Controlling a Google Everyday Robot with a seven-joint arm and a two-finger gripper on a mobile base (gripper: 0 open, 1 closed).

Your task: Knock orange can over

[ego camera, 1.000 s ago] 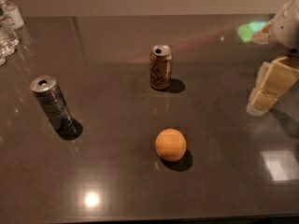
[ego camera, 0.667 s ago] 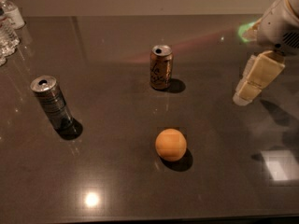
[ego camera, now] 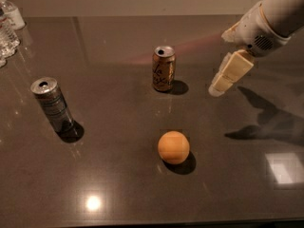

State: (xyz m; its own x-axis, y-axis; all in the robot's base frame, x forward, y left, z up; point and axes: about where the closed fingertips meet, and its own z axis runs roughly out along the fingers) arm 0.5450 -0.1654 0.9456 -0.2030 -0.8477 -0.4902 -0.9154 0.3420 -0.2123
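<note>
A small orange-brown drink can with dark curly writing and a silver top (ego camera: pixel 164 74) stands up straight on the dark, shiny worktop (ego camera: pixel 118 184). It is near the middle, towards the back. A little dark shadow lies on its right side.

The cream-coloured claw (ego camera: pixel 219 85) hangs in the air to the right of this can, near it but not touching it. The claw points down and to the left, towards the can. The claw is fully open. It has hold of nothing. The white arm (ego camera: pixel 270 18) behind it comes in from the top right corner, and its dark shadow (ego camera: pixel 266 122) falls on the worktop on the right.

A round orange ball (ego camera: pixel 173 147) sits in front of the can, closer to us. A silver-grey can with stripes (ego camera: pixel 52 104) stands well apart on the left. Some clear plastic bottles (ego camera: pixel 8 25) stand at the far left edge.
</note>
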